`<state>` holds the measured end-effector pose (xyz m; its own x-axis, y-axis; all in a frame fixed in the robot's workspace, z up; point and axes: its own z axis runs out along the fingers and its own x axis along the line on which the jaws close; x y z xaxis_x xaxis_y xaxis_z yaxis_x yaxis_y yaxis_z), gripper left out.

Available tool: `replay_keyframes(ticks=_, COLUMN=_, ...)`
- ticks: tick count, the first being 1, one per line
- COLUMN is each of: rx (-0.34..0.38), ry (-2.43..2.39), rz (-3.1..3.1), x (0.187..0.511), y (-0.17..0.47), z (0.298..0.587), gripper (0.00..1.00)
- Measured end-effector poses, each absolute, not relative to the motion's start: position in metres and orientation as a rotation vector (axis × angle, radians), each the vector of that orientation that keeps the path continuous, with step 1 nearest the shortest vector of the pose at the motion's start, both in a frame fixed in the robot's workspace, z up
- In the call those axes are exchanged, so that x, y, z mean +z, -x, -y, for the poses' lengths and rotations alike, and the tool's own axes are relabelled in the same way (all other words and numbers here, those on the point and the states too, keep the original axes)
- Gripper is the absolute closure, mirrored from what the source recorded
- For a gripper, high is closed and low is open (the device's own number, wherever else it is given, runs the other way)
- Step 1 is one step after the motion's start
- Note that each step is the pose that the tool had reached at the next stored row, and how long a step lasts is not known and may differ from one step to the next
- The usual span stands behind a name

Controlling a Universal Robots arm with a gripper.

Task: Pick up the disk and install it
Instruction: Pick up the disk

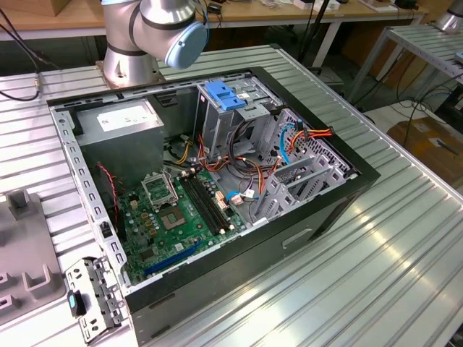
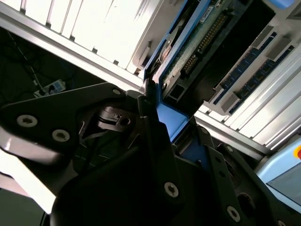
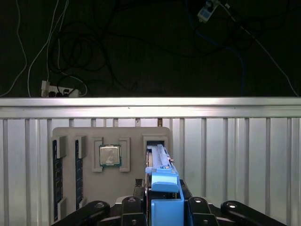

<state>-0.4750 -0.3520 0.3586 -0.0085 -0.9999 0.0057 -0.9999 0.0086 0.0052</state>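
A ribbed aluminium table [image 3: 235, 155] lay under everything, with dark floor and loose cables beyond its edge. In the exterior view the open computer case [image 1: 217, 181] sat at the centre of the frame and the grey parts tray [image 1: 29, 246] at the lower left edge. In both wrist views the gripper [image 3: 164, 201] had its fingers [image 2: 153, 127] pressed against the two sides of the disk [image 3: 160, 165], pinching its blue carrier. We judged the pick only begun: the disk stood on edge in its tray slot, near the processor [image 3: 110, 155], and the installing was all left. Its long axis ran upright, from the gripper down toward the tray.
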Motion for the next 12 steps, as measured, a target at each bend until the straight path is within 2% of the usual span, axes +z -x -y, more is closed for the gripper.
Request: replay_keyframes(ticks=12, rx=0.001, ry=-2.207, rz=2.225, x=0.382, y=0.475, z=0.352, gripper=0.63)
